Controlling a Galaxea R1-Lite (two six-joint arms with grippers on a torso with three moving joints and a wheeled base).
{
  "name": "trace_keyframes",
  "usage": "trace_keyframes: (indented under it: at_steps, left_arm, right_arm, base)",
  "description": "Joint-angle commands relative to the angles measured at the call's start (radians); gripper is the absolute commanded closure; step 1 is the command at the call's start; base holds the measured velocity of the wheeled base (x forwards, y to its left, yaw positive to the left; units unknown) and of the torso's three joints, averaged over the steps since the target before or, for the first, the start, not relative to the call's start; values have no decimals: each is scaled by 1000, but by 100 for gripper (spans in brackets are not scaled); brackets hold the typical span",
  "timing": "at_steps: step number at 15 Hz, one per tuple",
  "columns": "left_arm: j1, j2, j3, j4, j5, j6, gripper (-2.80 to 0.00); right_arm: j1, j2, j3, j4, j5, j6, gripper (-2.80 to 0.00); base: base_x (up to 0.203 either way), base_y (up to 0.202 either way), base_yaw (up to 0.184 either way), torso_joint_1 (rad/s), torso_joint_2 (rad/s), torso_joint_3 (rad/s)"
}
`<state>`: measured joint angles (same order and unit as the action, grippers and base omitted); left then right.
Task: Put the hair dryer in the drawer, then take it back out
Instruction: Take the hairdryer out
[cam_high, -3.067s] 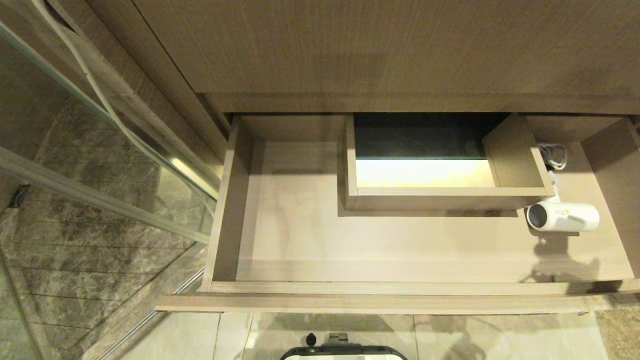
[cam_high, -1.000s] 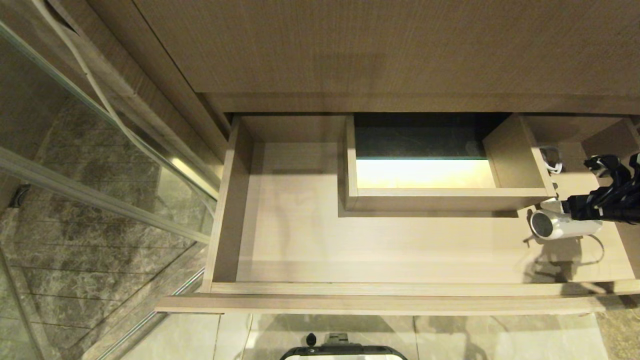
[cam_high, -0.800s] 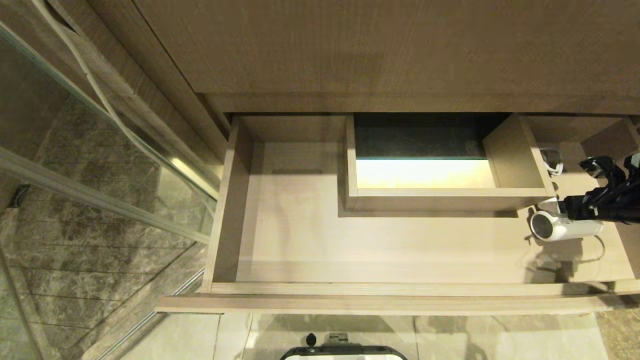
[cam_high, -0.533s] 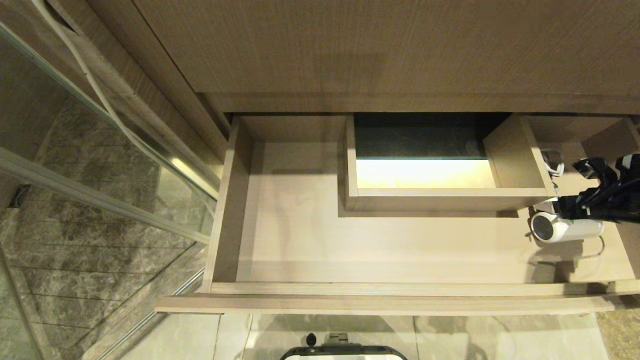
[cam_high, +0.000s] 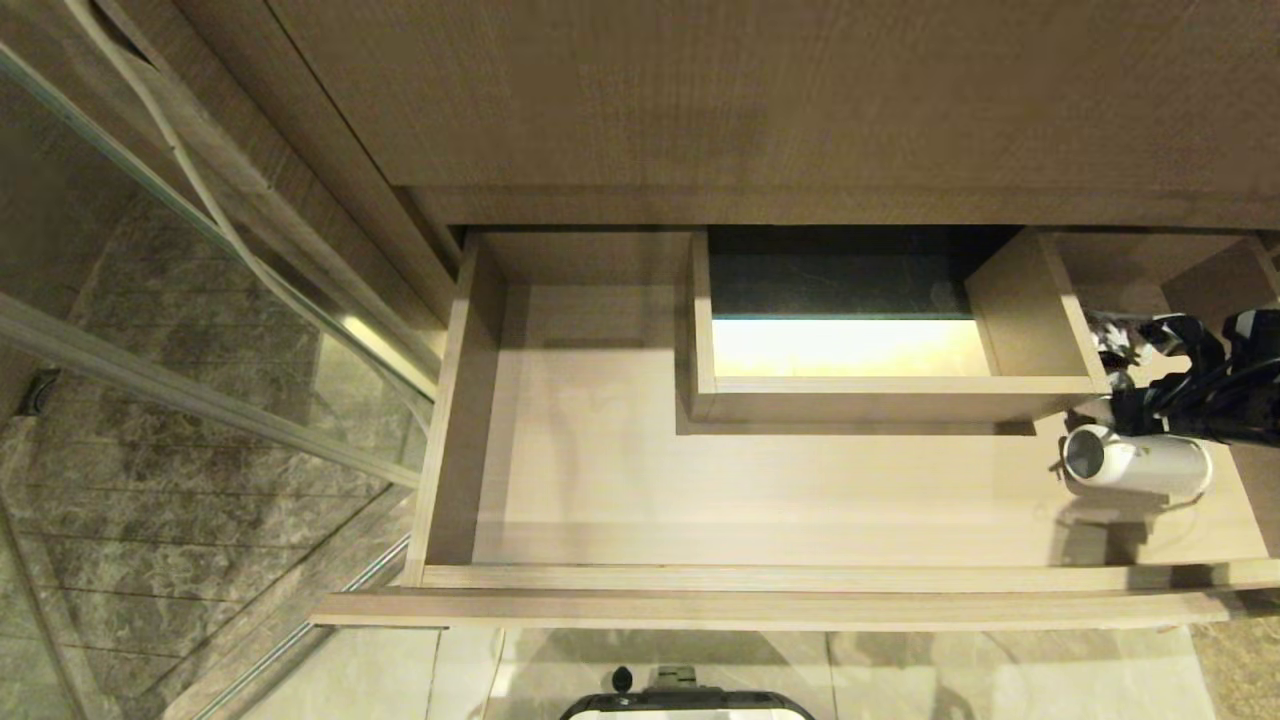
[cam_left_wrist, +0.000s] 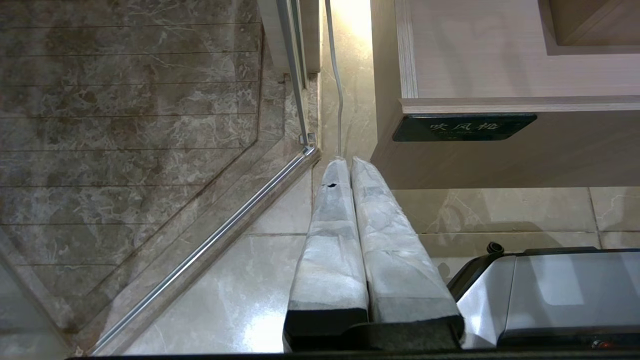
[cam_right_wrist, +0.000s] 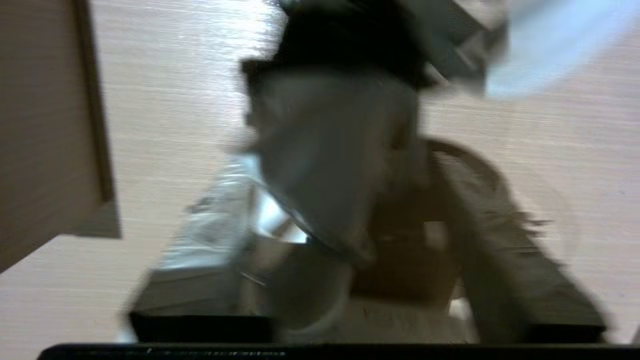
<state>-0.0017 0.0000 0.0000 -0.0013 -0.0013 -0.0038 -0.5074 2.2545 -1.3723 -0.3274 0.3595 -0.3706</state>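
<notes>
Head view: right hand (cam_high: 1105, 412) at hair dryer (cam_high: 1135, 464) inside drawer (cam_high: 760, 590).

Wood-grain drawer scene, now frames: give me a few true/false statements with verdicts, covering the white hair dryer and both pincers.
1. The wide light-brown wood-grain drawer is pulled open. True.
2. The white plastic hair dryer lies at the drawer's left end. False: it lies at the right end, in front of the boxed notch.
3. The right pincer is right at the hair dryer. True.
4. The left pincer is inside the drawer. False: it hangs outside, below the drawer front, over the floor tiles.
5. The left pincer's fingers are spread wide. False: they are pressed together.
</notes>
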Motion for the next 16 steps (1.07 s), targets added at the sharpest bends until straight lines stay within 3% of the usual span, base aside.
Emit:
trace_keyframes:
  at_steps: [1,7,16]
  left_arm:
    - [0,0,0,0,0,-1,0]
    - [0,0,2,0,1,-1,0]
    - [0,0,0,0,0,-1,0]
  right_arm:
    - [0,-20,7,13,-4,-2,0]
    - [-1,-168,24,109,-2,-2,0]
    - [-14,-361,119,137,-2,-5,0]
  base:
    - [0,0,0,0,0,0]
    - [0,0,0,0,0,0]
    - [0,0,0,0,0,0]
